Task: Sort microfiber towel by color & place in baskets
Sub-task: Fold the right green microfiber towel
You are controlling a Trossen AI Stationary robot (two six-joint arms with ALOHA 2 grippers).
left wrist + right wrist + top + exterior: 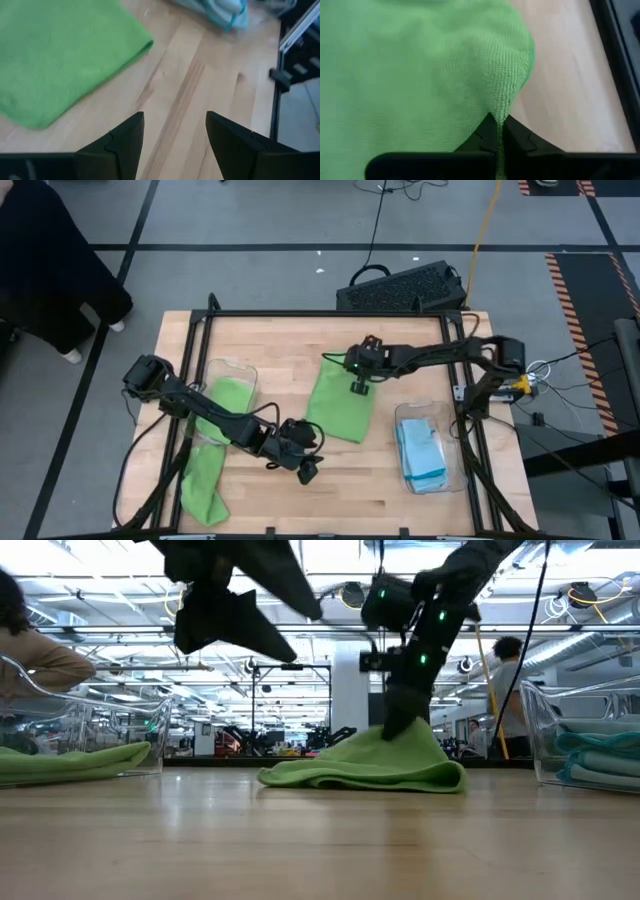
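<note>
Green towel (420, 75) lies pinched at its edge in right tool (498, 131).

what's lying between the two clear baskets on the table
In the high view, a green towel lies between the left basket and right basket, pinched by the right tool.

A lime green towel (340, 406) is lying on the pale, wood-grained table (300, 350), and two more lime green towels are showing: one in the clear left basket (228, 402), one (203, 483) draped outside it. Light blue towels (422, 452) with teal edging are filling the clear right basket (455, 448). A black perforated crate (398, 288) is sitting behind.
</note>
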